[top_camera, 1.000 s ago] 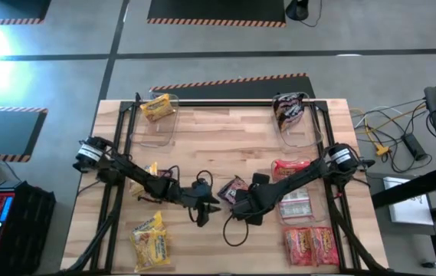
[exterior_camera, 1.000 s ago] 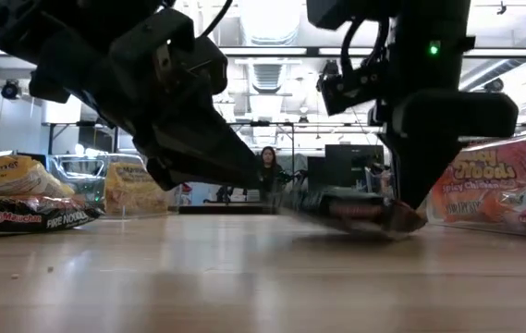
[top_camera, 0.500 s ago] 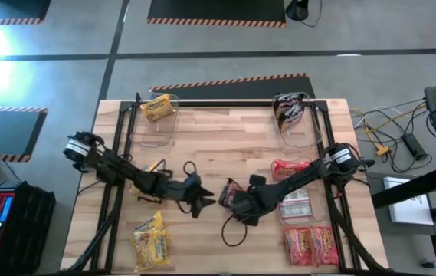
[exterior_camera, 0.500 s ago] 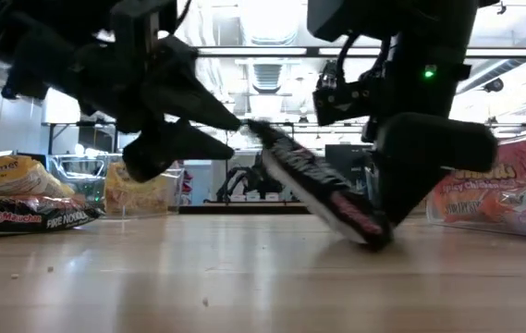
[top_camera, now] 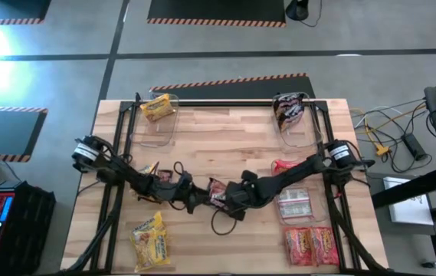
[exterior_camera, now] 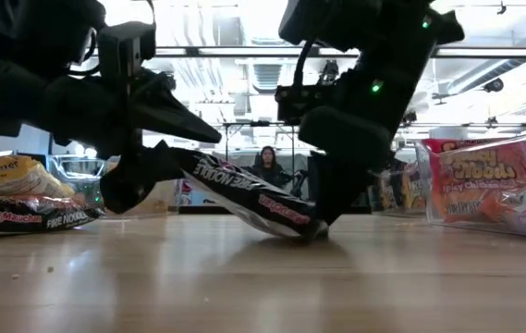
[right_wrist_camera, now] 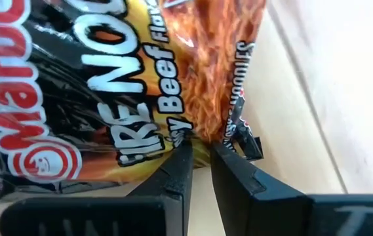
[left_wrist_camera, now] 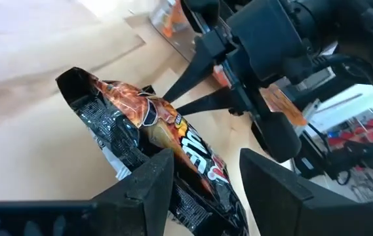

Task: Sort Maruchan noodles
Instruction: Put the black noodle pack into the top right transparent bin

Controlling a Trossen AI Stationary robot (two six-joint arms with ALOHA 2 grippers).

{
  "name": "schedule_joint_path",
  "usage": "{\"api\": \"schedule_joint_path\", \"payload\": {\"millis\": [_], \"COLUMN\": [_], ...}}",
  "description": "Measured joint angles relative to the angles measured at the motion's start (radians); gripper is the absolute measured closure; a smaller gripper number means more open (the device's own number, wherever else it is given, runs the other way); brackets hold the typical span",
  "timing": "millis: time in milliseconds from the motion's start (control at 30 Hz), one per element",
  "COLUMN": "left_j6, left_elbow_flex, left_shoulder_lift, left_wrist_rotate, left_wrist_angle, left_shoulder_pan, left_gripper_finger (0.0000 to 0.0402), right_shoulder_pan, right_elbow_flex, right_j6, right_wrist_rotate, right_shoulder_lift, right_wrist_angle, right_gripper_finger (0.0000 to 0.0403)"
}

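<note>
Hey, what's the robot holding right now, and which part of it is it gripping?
The right gripper pinches the dark Maruchan packet by one edge, its low end touching the table. The left gripper straddles the raised end, jaws open.

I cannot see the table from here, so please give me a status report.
Right pincer shut on dark Fire Noodle packet, one end at the table. Left pincer open around its other end. Nothing in the way.

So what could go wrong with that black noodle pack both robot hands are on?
1. The right hand pinches only the edge of the dark packet, so it could slip and drop onto the table.
2. The left hand stands open around the packet's raised end; if it closes and both pull, the wrapper might tear.
3. The hands sit very close, so they could bump.
</note>
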State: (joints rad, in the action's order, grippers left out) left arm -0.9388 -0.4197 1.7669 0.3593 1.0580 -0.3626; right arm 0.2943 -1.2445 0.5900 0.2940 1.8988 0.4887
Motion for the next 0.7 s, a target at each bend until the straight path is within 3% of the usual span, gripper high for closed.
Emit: {"api": "schedule_joint_path", "payload": {"millis": [367,700], "left_j6": [-0.051,-0.174], "left_elbow_flex": [0.130,0.120], "left_shoulder_lift": [-0.128,-0.165], "left_wrist_rotate": [0.080,0.077], "left_wrist_angle": [-0.001,-0.100], "left_shoulder_pan": [0.006,-0.003], "left_gripper_finger": [0.0241,0.0241], "right_shoulder_pan": [-0.057,-0.109], "right_elbow_flex": [0.081,0.144], "right_j6": [0.106,0.168], "right_wrist_rotate": [0.033,0.077], "right_shoulder_lift": [-0.005,-0.002], "right_wrist_angle": [-0.107,-0.278], "right_gripper_finger": [0.0355,0.0355]}}
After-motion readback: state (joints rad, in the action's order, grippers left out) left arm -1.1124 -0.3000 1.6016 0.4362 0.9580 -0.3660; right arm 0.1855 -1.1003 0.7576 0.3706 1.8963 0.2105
